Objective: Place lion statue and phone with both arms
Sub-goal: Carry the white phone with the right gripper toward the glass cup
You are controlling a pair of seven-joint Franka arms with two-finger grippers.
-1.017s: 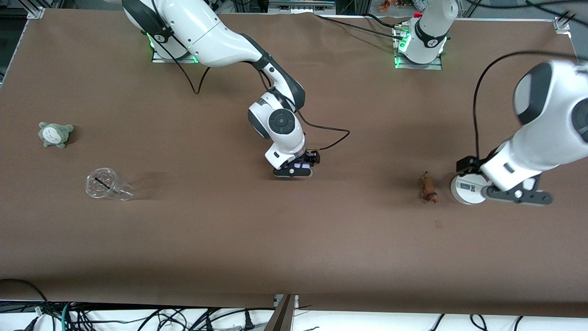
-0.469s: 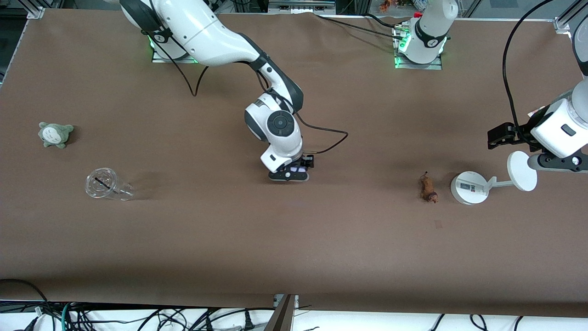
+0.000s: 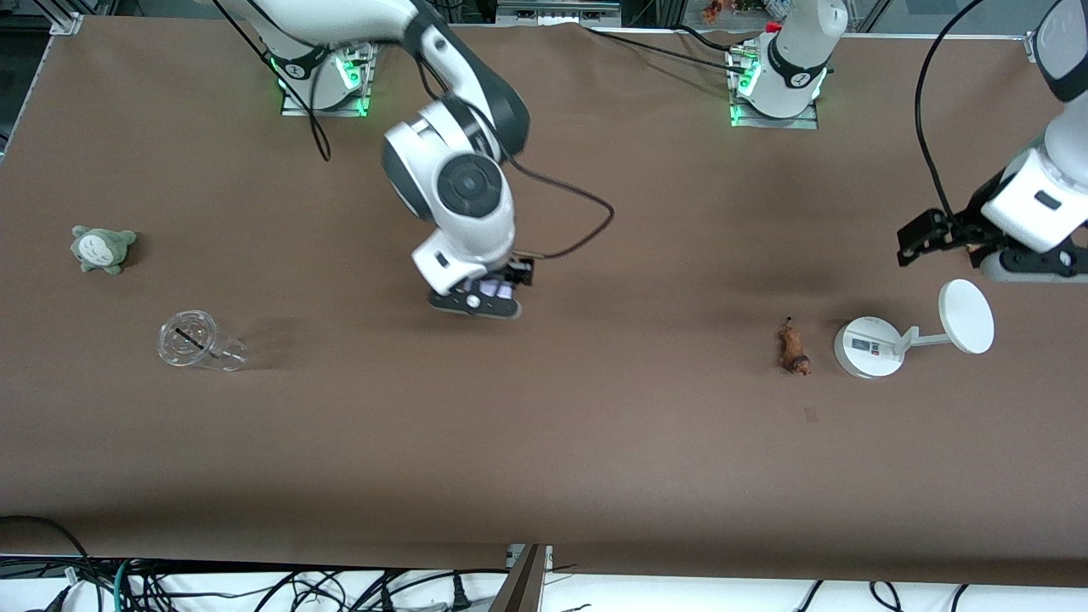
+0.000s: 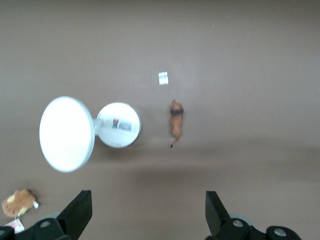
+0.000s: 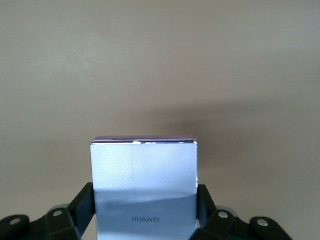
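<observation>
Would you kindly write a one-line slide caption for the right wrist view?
Right gripper shut on the phone, held up over the bare brown table.

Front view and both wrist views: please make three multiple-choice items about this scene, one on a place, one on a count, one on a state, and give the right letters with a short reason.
1. Where is the lion statue?
A. beside the white round stand
B. inside the clear cup
C. in the left gripper

2. How many plush toys lie on the table?
A. none
B. two
C. five

3. What is the state of the right gripper?
A. open and empty
B. shut on the phone
C. shut on the cup

Answers:
1 A: the lion statue lies on the table next to the stand.
2 B: a grey-green plush and a brown plush.
3 B: the right gripper clamps the phone; the left gripper is open, above the stand.
</observation>
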